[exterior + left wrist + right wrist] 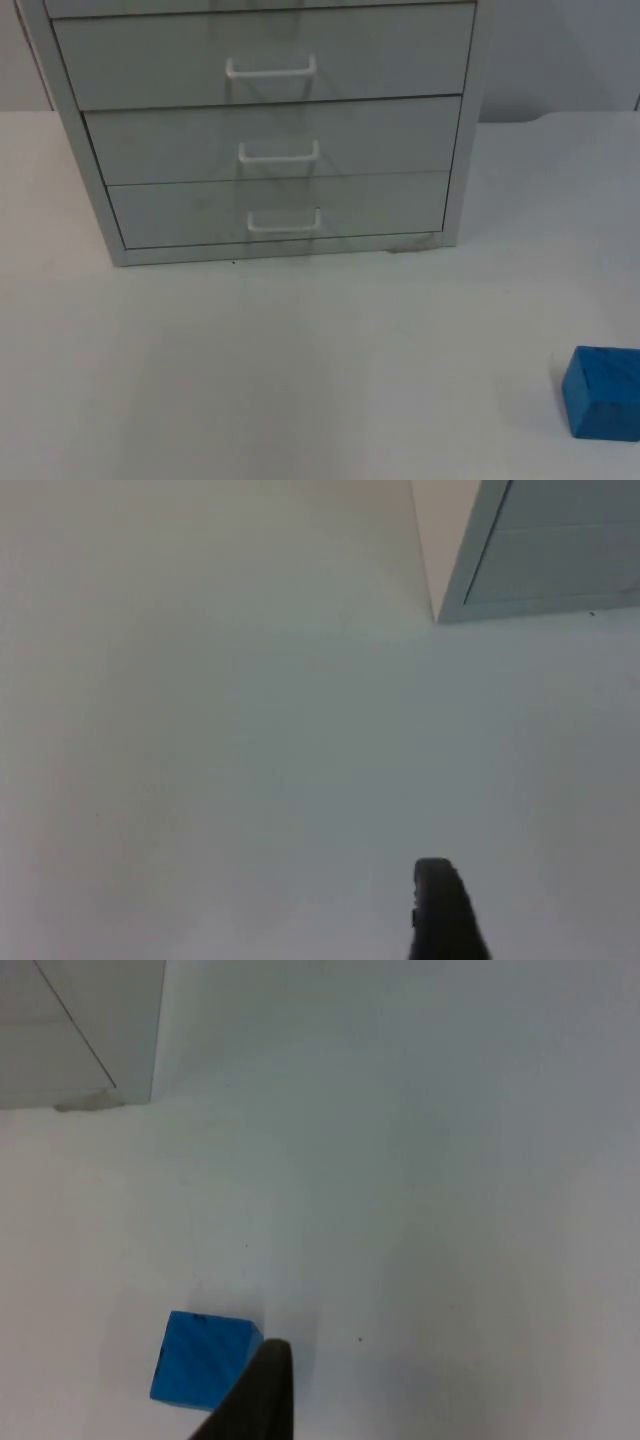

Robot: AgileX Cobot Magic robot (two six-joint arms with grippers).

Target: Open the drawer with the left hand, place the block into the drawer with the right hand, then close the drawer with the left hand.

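Nothing of the task done yet, judging by the layout.

Left hand (440,920): above bare counter (200,760), one black fingertip showing; opening of the fingers impossible to tell, nothing seen in its hold. Ahead of it and off to one side, the near corner of the drawer cabinet (520,570), well apart from the fingertip.

Cabinet (270,130) at the back of the counter: at least four drawer fronts, all flush and shut. Bottom drawer (280,210) with its white handle (283,222) untouched; same for the handles above.

Right hand (262,1400): also over the counter, one dark fingertip showing, opening impossible to tell, holding nothing visible. Blue block (203,1358) flat on the counter well below that fingertip, seemingly not gripped; in the top view the block (603,392) well apart from the cabinet.

Still to do: pull a drawer open with the left hand, lift the block and set it inside with the right, push the drawer shut with the left. Which drawer is meant, unclear.
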